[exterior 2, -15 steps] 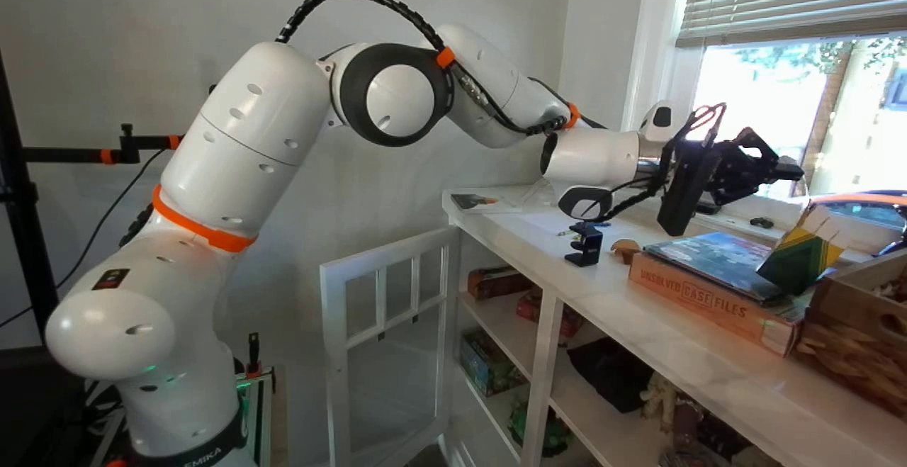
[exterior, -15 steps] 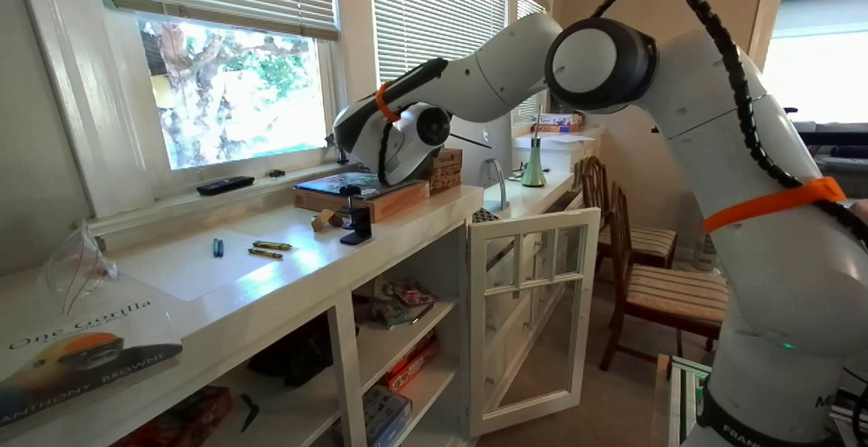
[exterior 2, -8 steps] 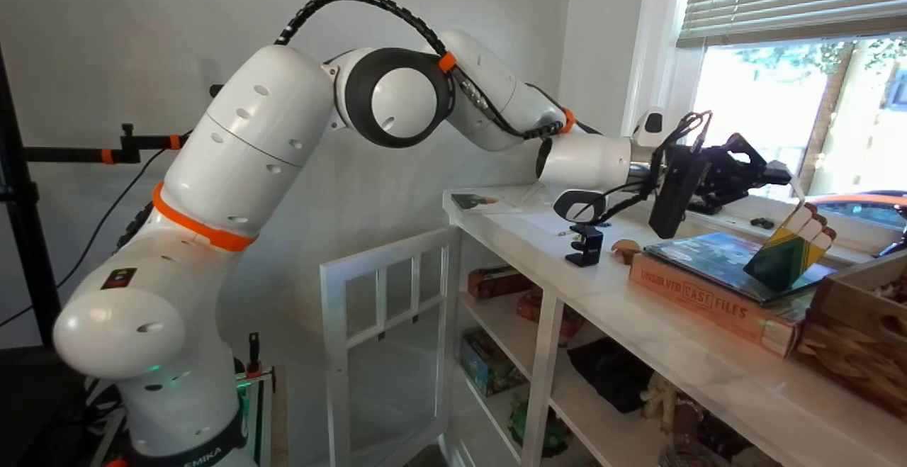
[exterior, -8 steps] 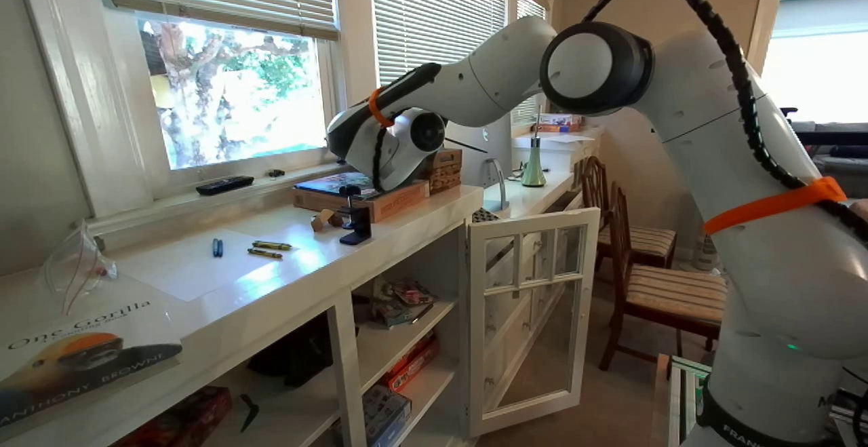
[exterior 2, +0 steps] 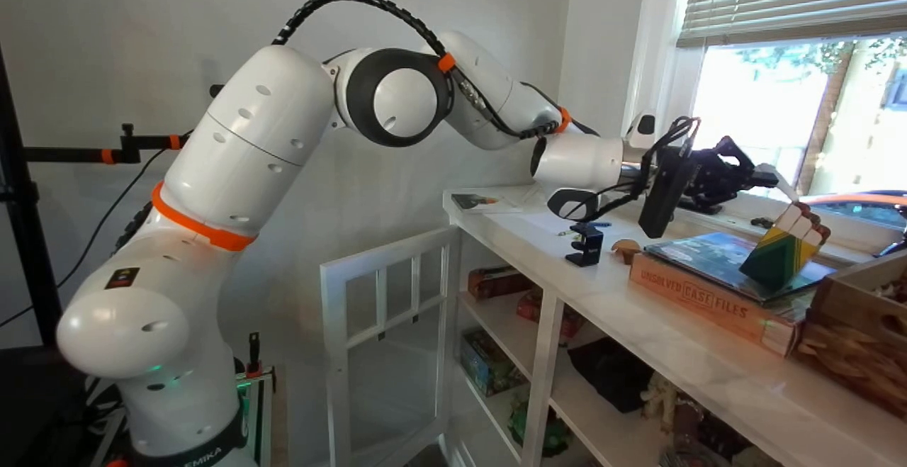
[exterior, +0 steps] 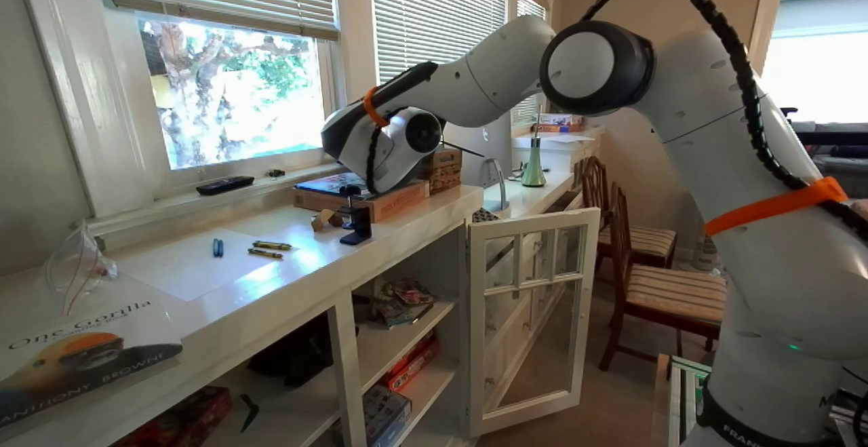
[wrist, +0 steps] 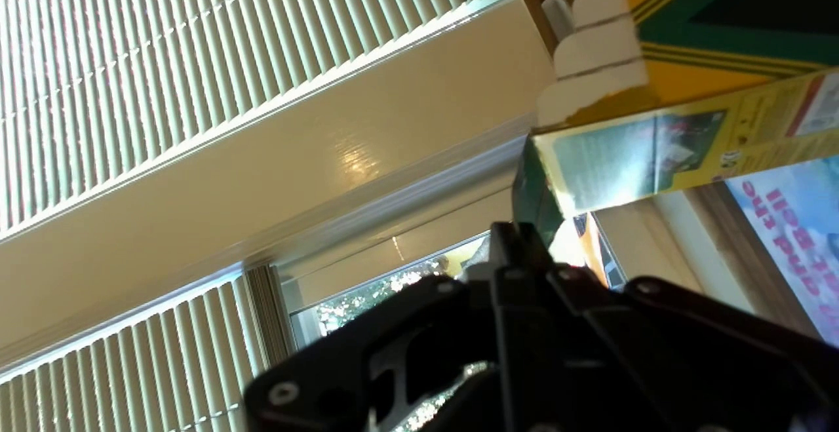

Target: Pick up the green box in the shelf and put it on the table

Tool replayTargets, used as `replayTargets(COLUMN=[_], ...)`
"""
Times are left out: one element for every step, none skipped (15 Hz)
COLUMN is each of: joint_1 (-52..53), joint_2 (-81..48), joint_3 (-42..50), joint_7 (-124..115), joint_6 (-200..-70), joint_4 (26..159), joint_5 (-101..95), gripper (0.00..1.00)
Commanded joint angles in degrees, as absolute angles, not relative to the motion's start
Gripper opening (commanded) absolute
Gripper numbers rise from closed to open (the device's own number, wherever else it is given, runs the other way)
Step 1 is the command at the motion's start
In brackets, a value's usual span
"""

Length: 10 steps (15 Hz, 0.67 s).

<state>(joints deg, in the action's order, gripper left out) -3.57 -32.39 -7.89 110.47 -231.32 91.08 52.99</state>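
The green box (exterior 2: 783,251), a green and yellow carton with an open top, hangs tilted above the flat game box. It also shows large at the upper right of the wrist view (wrist: 747,45). My gripper (exterior 2: 769,175) is shut on its raised flap, and the fingertips also show in the wrist view (wrist: 521,242). I cannot tell whether the carton's bottom touches the things below. In an exterior view the arm hides gripper and carton. The table, a long white countertop (exterior 2: 602,290), runs under the arm. The white shelf (exterior 2: 545,353) is below it.
An orange game box (exterior 2: 708,300) with a blue-covered item on top lies under the carton. A wooden crate (exterior 2: 850,325) stands beside it. A black clamp (exterior 2: 585,244) sits at the table's front edge. Crayons (exterior: 270,246) and a book (exterior: 88,359) lie farther along. The glass-paned door (exterior: 529,284) stands open.
The gripper and the held carton have moved away from the wooden crate, along the table towards the clamp, and the gripper is slightly lower. The carton stays in the grip.
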Motion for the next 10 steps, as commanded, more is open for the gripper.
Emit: replayTargets(joint_1=[-2.74, -2.68, -2.59, -2.49, -2.4, -2.33, -2.26, -2.18, -2.14, -2.13], joint_2=[-32.65, -32.49, -32.36, -32.3, -32.15, -32.08, -31.97, -31.93, -31.84, -31.79], joint_3=[-8.08, -8.16, -8.19, -8.19, -8.23, -8.25, -8.28, -8.29, -8.33, -8.35], joint_7=[111.23, 111.23, 111.24, 111.25, 111.2, 111.24, 111.22, 111.18, 111.22, 111.08], joint_6=[-232.52, -232.35, -232.21, -232.19, -232.12, -232.08, -231.98, -232.02, -232.01, -232.04], joint_4=[90.65, 90.72, 90.77, 90.76, 90.85, 90.86, 90.93, 90.9, 90.9, 90.86], joint_5=[55.09, 55.62, 55.97, 56.33, 56.71, 57.01, 57.22, 57.29, 57.49, 57.57], gripper=[0.0, 0.02, 0.1, 0.12, 0.3, 0.36, 0.45, 0.51, 0.6, 0.67])
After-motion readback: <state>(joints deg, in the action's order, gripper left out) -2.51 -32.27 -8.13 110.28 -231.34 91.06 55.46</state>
